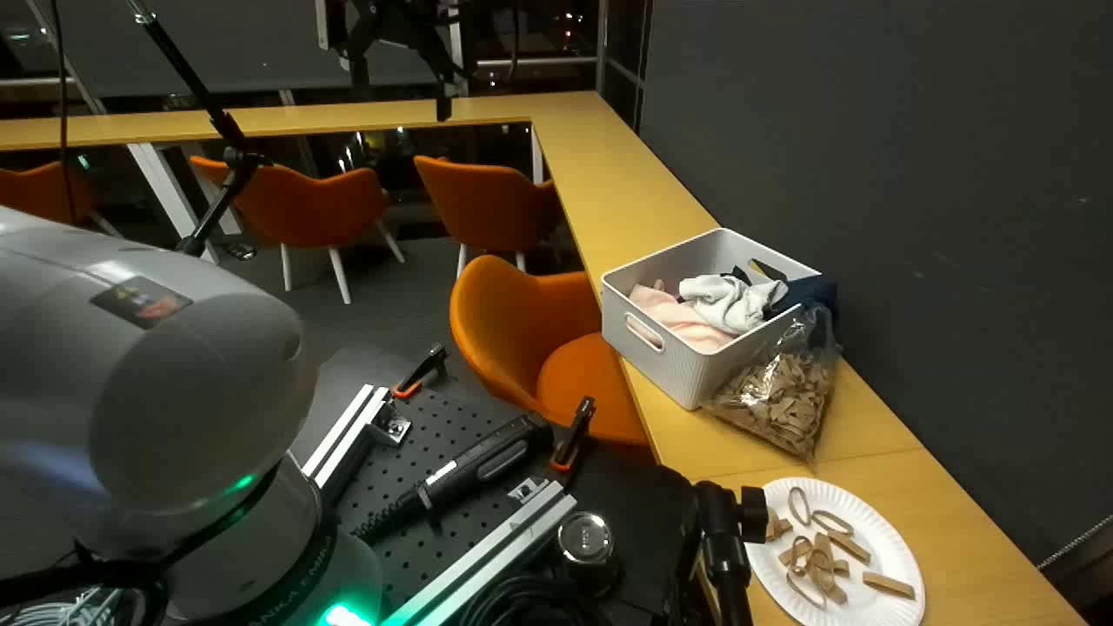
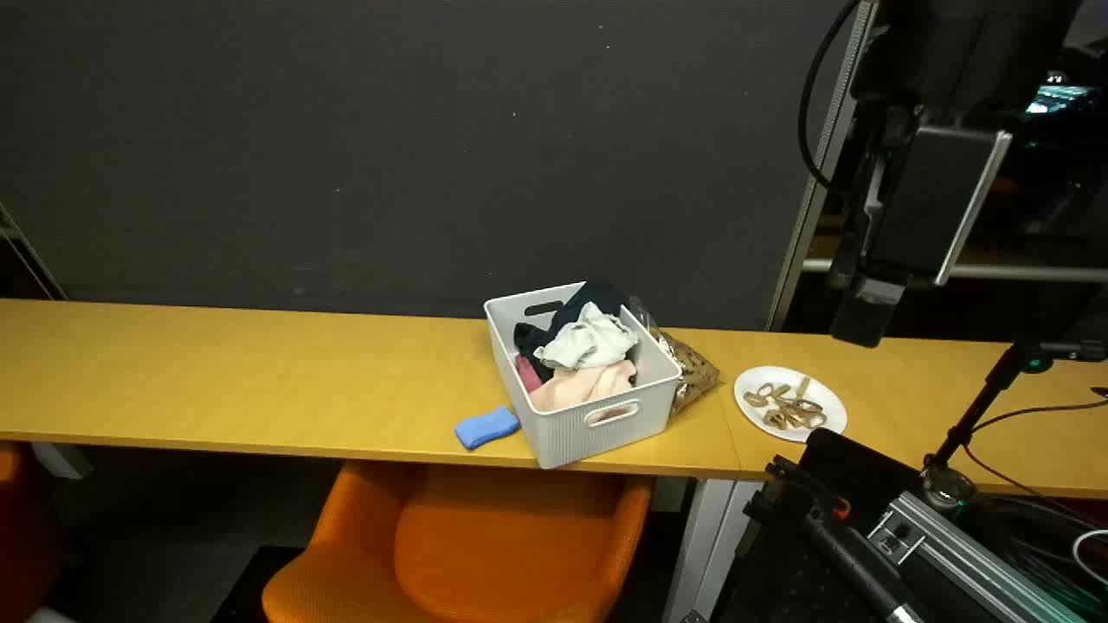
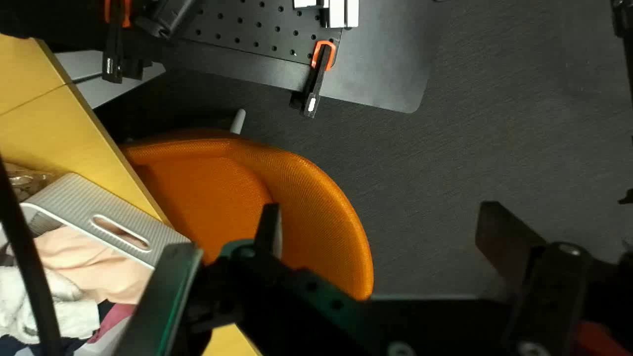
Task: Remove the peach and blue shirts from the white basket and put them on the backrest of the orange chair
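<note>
Basket (image 2: 563, 439): white, on the yellow tabletop (image 2: 260, 372).
Peach shirt (image 2: 589, 386): in the basket, bunched up by one end.
White cloth (image 2: 591, 339): in the basket, touching the peach shirt.
Dark blue cloth (image 1: 809, 291): in the basket, partly over its edge.
Blue cloth (image 2: 486, 427): on the tabletop, just beside the basket; I cannot tell which blue one is the shirt.
Bag (image 1: 774, 404): see-through, full of brown bits (image 1: 787, 382), up against the basket.
Plate (image 1: 896, 548): past the bag from the basket, with brown loops (image 1: 822, 565) on it.
Chair (image 1: 583, 374): orange, lower than the basket and near it, its backrest (image 3: 326, 217) on the far side.
Claw (image 3: 381, 237): up high, well apart from the basket, its fingers (image 3: 504, 242) spread wide.
</note>
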{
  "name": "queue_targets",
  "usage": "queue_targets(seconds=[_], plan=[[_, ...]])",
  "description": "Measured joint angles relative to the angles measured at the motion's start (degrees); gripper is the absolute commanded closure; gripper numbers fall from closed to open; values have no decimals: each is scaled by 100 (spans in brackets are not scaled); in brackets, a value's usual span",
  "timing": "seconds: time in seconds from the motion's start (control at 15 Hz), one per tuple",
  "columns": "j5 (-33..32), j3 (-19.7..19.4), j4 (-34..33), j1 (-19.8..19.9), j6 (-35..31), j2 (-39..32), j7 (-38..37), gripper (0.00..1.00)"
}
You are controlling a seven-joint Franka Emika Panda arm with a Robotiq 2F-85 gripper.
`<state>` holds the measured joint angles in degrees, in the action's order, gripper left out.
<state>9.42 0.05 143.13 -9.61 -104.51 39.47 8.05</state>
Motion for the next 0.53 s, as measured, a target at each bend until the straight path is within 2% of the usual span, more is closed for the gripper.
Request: queue_targets(seconds=[0.27,0.53], plan=[[-4,5,-15,15,-17,-7,0,0],[-288,15,-172,123,-742,-379,0,0]])
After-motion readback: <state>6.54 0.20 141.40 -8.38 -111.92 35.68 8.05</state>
